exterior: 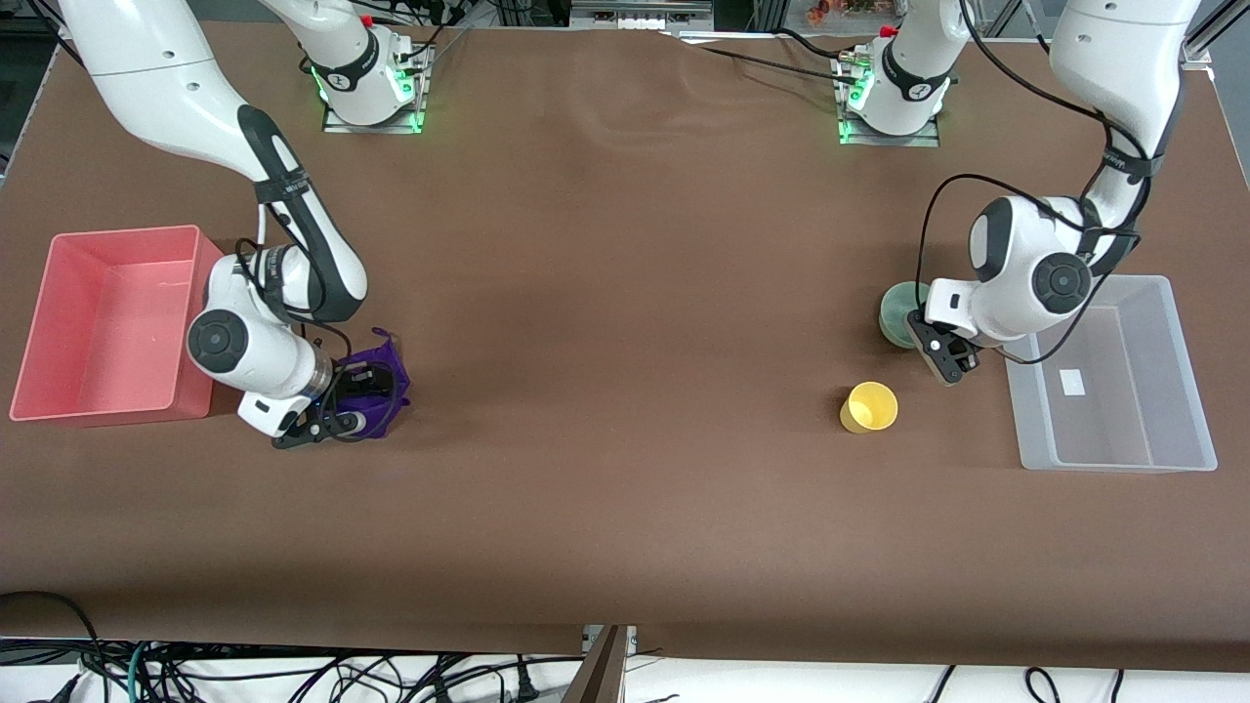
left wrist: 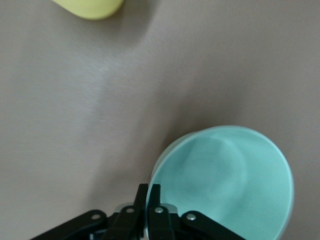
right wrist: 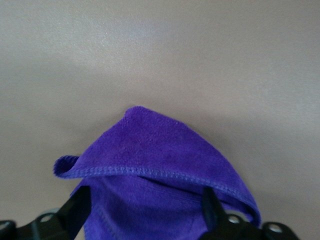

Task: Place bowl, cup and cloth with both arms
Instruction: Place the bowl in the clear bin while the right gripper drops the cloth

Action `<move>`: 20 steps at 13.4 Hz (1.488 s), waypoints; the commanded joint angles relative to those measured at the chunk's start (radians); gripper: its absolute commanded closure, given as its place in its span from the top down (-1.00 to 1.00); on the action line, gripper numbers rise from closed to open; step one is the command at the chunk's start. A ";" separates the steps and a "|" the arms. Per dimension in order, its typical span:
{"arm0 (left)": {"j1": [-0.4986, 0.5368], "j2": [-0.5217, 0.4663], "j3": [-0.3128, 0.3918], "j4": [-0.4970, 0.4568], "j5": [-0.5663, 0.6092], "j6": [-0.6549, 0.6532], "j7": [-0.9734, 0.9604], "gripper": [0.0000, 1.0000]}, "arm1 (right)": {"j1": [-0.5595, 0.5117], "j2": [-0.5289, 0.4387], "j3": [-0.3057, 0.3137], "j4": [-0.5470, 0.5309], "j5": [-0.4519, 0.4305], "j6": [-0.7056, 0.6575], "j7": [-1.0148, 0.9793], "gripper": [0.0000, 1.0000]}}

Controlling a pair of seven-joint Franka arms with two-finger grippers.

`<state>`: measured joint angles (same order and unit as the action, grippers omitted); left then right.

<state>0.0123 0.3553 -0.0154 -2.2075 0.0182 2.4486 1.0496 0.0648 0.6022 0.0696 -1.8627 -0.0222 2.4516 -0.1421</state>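
Note:
The pale mint green bowl [exterior: 900, 308] is toward the left arm's end of the table, beside the clear bin. My left gripper [exterior: 943, 357] is shut on its rim; the left wrist view shows the fingertips [left wrist: 149, 190] pinching the edge of the bowl [left wrist: 230, 180], which looks tilted. The yellow cup [exterior: 868, 407] stands upright, nearer the front camera than the bowl; its edge shows in the left wrist view [left wrist: 92, 7]. The purple cloth [exterior: 383, 376] lies crumpled beside the pink bin. My right gripper [exterior: 354, 400] is open, its jaws standing on either side of the cloth [right wrist: 155, 160].
A pink bin [exterior: 117, 234] stands at the right arm's end of the table, next to the cloth. A clear plastic bin [exterior: 1113, 459] stands at the left arm's end, next to the bowl. Brown table between them.

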 commanded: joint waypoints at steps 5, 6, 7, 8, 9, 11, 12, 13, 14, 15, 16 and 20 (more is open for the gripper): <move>-0.002 -0.064 0.115 0.297 0.049 -0.445 0.265 -1.00 | -0.006 -0.048 0.004 -0.050 0.011 0.070 -0.056 -1.00; 0.006 -0.062 0.152 0.304 0.087 -0.444 0.315 -1.00 | -0.014 -0.070 0.003 -0.023 0.011 0.014 -0.059 -1.00; 0.008 -0.052 0.190 0.304 0.091 -0.438 0.355 -1.00 | -0.023 -0.090 0.001 0.041 0.011 -0.093 -0.060 -1.00; 0.009 -0.035 0.228 0.302 0.091 -0.406 0.398 -1.00 | -0.031 -0.103 -0.002 0.128 0.010 -0.244 -0.062 -1.00; 0.018 -0.013 0.262 0.299 0.091 -0.340 0.453 -1.00 | -0.039 -0.113 -0.007 0.230 0.011 -0.407 -0.085 -1.00; 0.096 0.083 0.270 0.295 0.069 -0.197 0.524 -1.00 | -0.056 -0.133 -0.043 0.399 0.010 -0.677 -0.202 -1.00; 0.109 0.117 0.270 0.293 0.057 -0.125 0.541 -1.00 | -0.057 -0.140 -0.083 0.455 0.007 -0.791 -0.264 -1.00; 0.113 0.141 0.270 0.293 0.054 -0.079 0.543 -1.00 | -0.059 -0.150 -0.144 0.496 0.001 -0.887 -0.328 -1.00; 0.113 0.155 0.270 0.293 0.051 -0.062 0.534 -1.00 | -0.059 -0.159 -0.219 0.513 0.001 -0.969 -0.420 -1.00; 0.110 0.165 0.270 0.292 0.020 -0.059 0.529 -0.16 | -0.060 -0.165 -0.302 0.511 0.007 -0.996 -0.541 -1.00; 0.110 0.166 0.270 0.292 -0.036 -0.059 0.530 0.99 | -0.071 -0.163 -0.383 0.499 0.010 -0.982 -0.647 -1.00; 0.106 0.073 0.265 0.304 -0.069 -0.150 0.530 1.00 | -0.149 -0.206 -0.464 0.253 0.010 -0.798 -0.786 -1.00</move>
<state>0.1198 0.5126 0.2516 -1.9138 -0.0119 2.3846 1.5623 -0.0690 0.4337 -0.3924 -1.4730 -0.0190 1.5675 -0.9101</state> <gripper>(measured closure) 0.502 0.863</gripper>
